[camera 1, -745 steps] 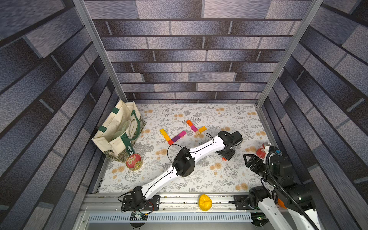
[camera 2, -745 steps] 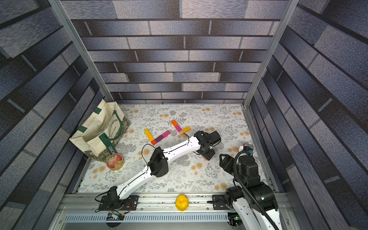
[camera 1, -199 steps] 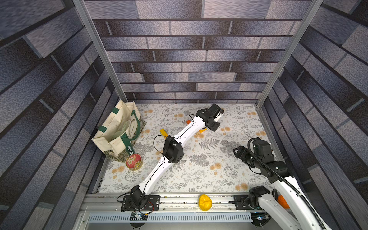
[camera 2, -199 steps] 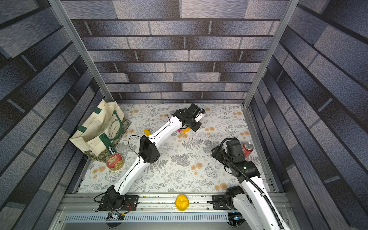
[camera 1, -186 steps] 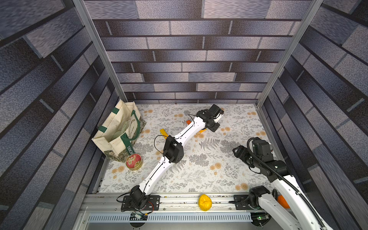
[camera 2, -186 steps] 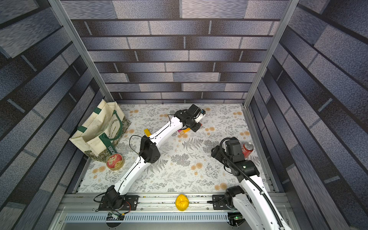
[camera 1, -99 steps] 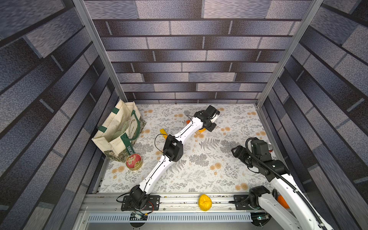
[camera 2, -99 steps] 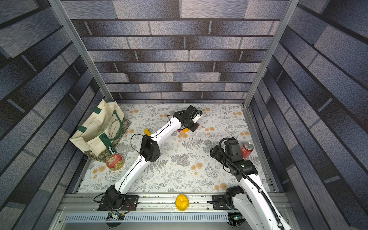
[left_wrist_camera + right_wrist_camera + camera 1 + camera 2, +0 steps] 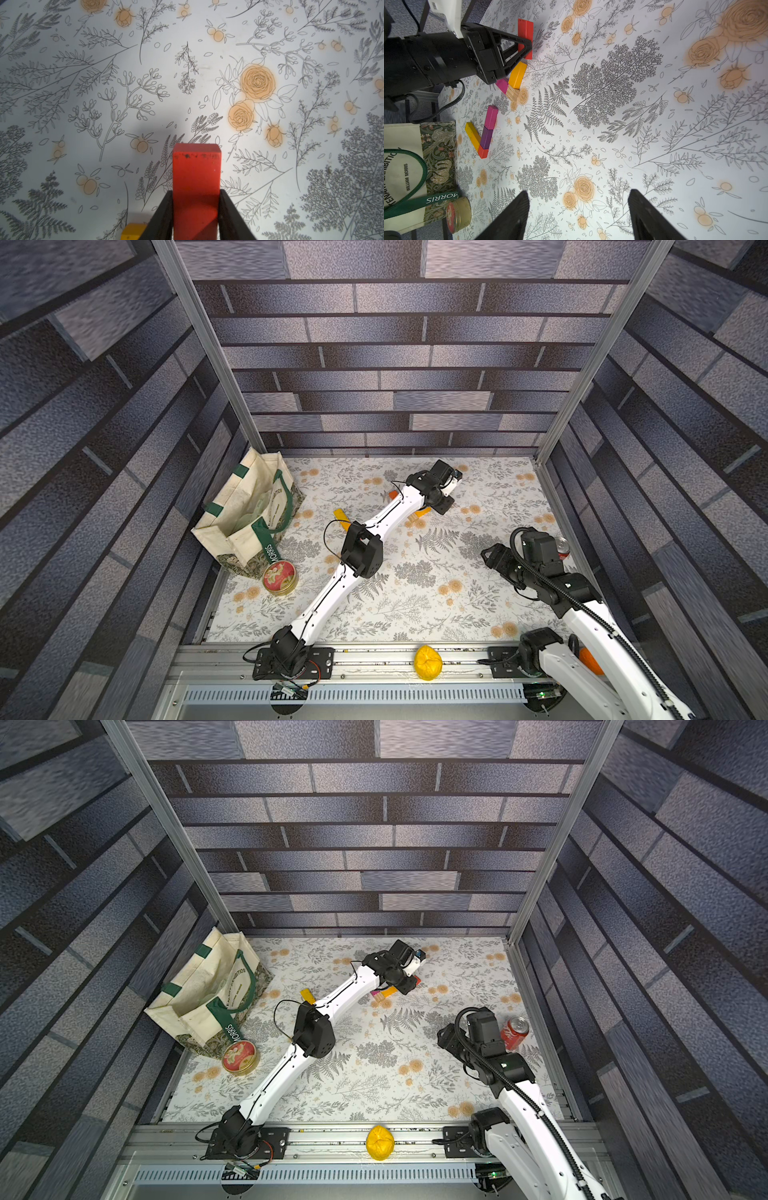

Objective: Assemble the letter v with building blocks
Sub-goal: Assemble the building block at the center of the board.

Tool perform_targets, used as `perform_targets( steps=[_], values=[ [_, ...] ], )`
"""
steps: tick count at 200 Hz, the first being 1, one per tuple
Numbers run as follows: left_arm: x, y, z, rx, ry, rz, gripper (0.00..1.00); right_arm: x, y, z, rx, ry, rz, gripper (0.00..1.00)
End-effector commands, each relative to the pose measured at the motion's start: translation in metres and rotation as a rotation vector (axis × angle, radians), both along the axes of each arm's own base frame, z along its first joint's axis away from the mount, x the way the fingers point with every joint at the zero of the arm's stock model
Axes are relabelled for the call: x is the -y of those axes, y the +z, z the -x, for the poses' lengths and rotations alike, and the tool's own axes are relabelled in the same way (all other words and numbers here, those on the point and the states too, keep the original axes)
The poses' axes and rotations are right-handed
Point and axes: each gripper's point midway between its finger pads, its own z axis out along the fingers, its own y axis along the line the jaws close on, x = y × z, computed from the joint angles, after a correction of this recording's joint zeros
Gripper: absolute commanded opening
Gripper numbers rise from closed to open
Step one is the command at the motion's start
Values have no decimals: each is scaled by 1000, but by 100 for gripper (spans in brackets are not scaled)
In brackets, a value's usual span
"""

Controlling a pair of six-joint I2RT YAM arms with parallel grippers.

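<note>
A bag [image 9: 249,510] stands in the surface's [image 9: 478,614] far-left corner, a tin [image 9: 279,578] just before it. The blocks [image 9: 492,117] lie mid-surface toward the far edge, with one block [image 9: 196,166] in the left claw [image 9: 196,192] at their right end. A can [image 9: 514,1031] sits by the right edge.

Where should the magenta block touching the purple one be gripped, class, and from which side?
Grip the magenta block across its two long sides, near mid-length, coming straight down from above. It lies flat with both long sides free, while one end butts the purple block, so lengthwise there is probably no room.
</note>
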Motion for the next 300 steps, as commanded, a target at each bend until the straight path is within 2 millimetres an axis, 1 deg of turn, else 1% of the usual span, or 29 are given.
perform_targets(
  steps=[1, 24, 35, 53, 69, 75, 84, 90, 101, 113, 124, 146, 160, 182, 208, 231, 245, 258, 275, 283, 300],
  values=[
    [6, -10, 5, 1, -50, -8, 37, -1, -2, -2, 3, -4, -15, 77],
    [6, -17, 10, -4, -63, -33, 41, -1, -3, -2, 2, -5, -16, 77],
    [5, -20, 10, -8, -59, -42, 40, -2, -3, -2, 3, -5, -19, 77],
    [4, -20, 9, -8, -47, -44, 39, -2, -3, -2, 2, -6, -22, 77],
    [3, -16, 5, 3, -26, -38, 40, -2, -3, -2, 2, -5, -25, 77],
    [4, -13, 4, 7, -21, -32, 42, -2, -3, -2, 2, -6, -25, 77],
    [5, -8, 3, 14, -15, -24, 51, -2, -2, -2, 3, -5, -26, 77],
    [5, -5, 3, 17, -13, -18, 53, -3, -2, -2, 3, -5, -28, 77],
    [6, 2, 2, 23, -7, -6, 56, -3, -2, -3, 6, -5, -30, 77],
    [7, 11, 1, 33, 0, 7, 64, -4, -1, -4, 10, -2, -34, 77],
    [7, 20, 0, 40, 7, 20, 73, -5, 0, -6, 12, 1, -35, 77],
    [5, 43, -3, 50, 29, 54, 81, -8, 1, -12, 13, 15, -33, 77],
    [3, 62, -3, 54, 37, 86, 82, -10, 3, -17, 17, 29, -23, 77],
    [-4, 98, -5, 74, 62, 135, 83, -10, 8, -29, 27, 40, 10, 77],
    [-24, 139, -9, 79, 127, 184, 81, -17, 9, -51, 32, 61, 13, 78],
    [-51, 172, -12, 43, 203, 238, 76, -29, 1, -73, -2, 100, 13, 78],
    [-70, 188, -12, -10, 248, 281, 73, -33, -5, -88, -32, 118, 34, 77],
    [-88, 197, -11, -70, 289, 313, 70, -37, -10, -102, -48, 136, 51, 77],
    [-111, 201, -9, -132, 341, 319, 68, -42, -17, -121, -67, 146, 62, 77],
    [-121, 202, -8, -145, 363, 306, 68, -46, -20, -130, -69, 154, 56, 77],
    [-136, 198, -3, -168, 399, 261, 68, -57, -26, -148, -82, 172, 27, 76]
  ],
)
